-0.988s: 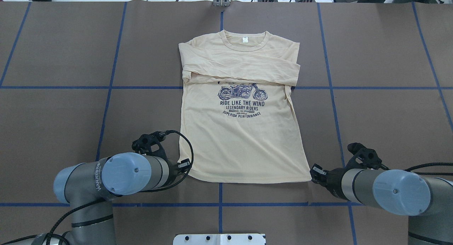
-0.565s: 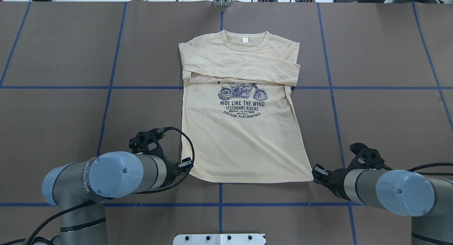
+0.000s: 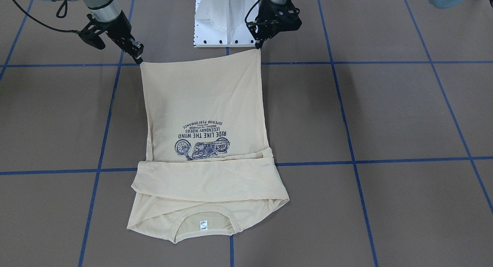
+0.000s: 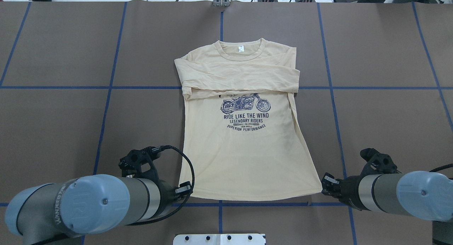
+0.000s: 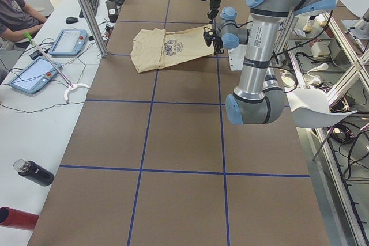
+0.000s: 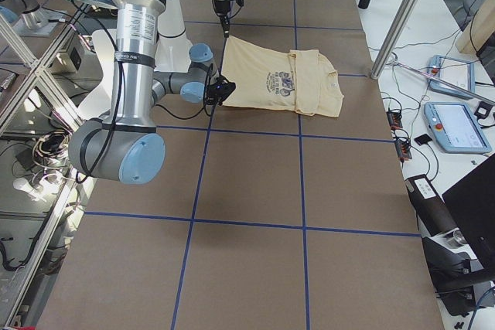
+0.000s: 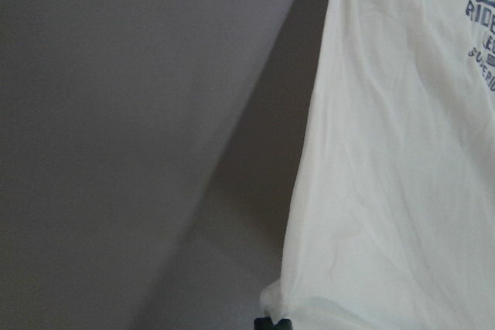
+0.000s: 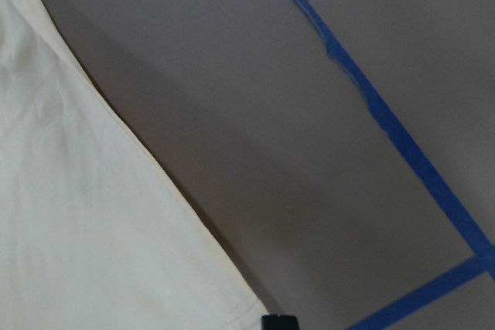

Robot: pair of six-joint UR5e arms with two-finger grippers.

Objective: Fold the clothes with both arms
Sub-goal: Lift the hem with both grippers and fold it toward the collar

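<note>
Far left, the robot's left black two-finger hand [image 4: 186, 189] is raised off the table at the near-left hem corner, clamped on the cloth. Its wrist camera shows that corner running straight into the fingertip, with a shadow beneath, so the edge looks lifted well off the brown blue-taped table [image 4: 389, 114].

Moving across, the pale cream-yellow long-sleeved T-shirt [image 4: 244, 156] lies front up in the middle of the table, collar away from the robot. Both long sleeves [image 4: 240, 75] are folded across the chest, just above the navy motorcycle print [image 4: 246, 112]. The small white neck label [image 4: 241, 48] shows inside the collar. The hem runs fairly straight between the two hands, bowing only a little.

On the right, the right black two-finger hand [image 4: 324, 187] is closed on the other hem corner (a shadow under that edge too).

The step looks like pulling the whole shirt by its hem toward the robot. To do it well, both hands should move together, at one height and one pace, holding their spacing so the hem stays taut and the thin fabric doesn't sag in the middle. They should pull evenly enough that the whole shirt slides along without twisting. The hem should come down flat on the table, square to the shoulder line. Both hands should then let go together.
</note>
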